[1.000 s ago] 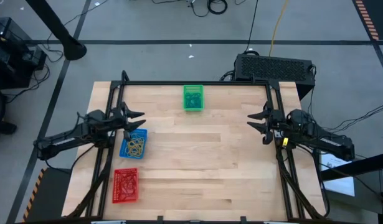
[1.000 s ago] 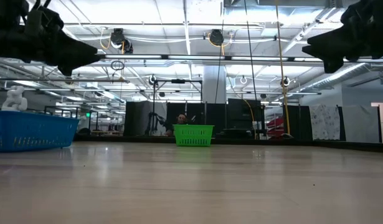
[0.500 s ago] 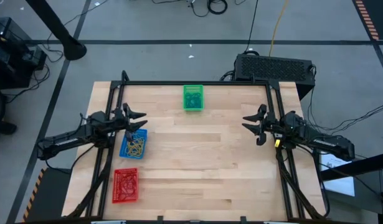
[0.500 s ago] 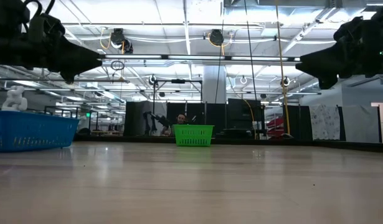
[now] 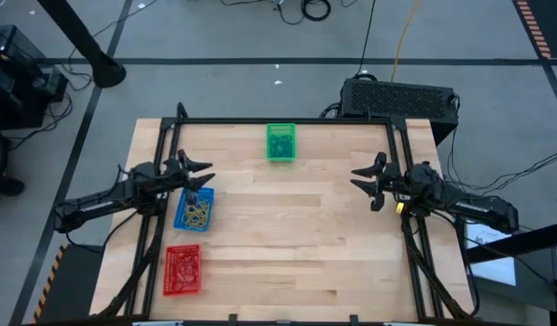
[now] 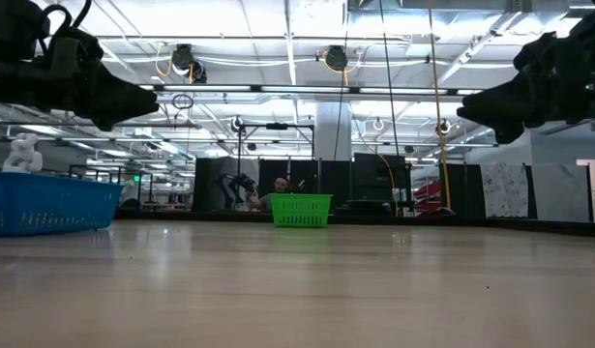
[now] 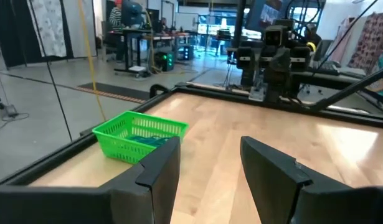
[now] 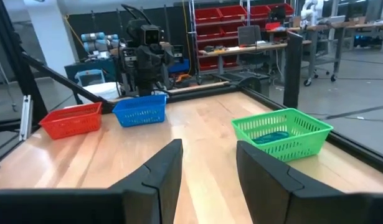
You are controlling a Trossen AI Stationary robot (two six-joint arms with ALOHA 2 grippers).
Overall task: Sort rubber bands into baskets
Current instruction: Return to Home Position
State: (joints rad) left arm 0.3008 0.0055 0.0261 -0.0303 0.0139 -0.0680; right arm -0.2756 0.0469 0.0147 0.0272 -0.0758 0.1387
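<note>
Three baskets rest flat on the wooden table. The green basket at the far middle holds dark green-grey bands; it also shows in the left wrist view and the right wrist view. The blue basket at the left holds yellow-tan bands. The red basket at the near left holds red bands. My left gripper is open and empty in the air above the blue basket's far end. My right gripper is open and empty above the table's right side.
A large black box stands just beyond the table's far right corner. A black metal frame runs along the table's far edge and both sides. Bare wood lies between the arms.
My right gripper has moved toward the table's left edge, a short way in over the table, staying open. My left gripper has dipped slightly.
</note>
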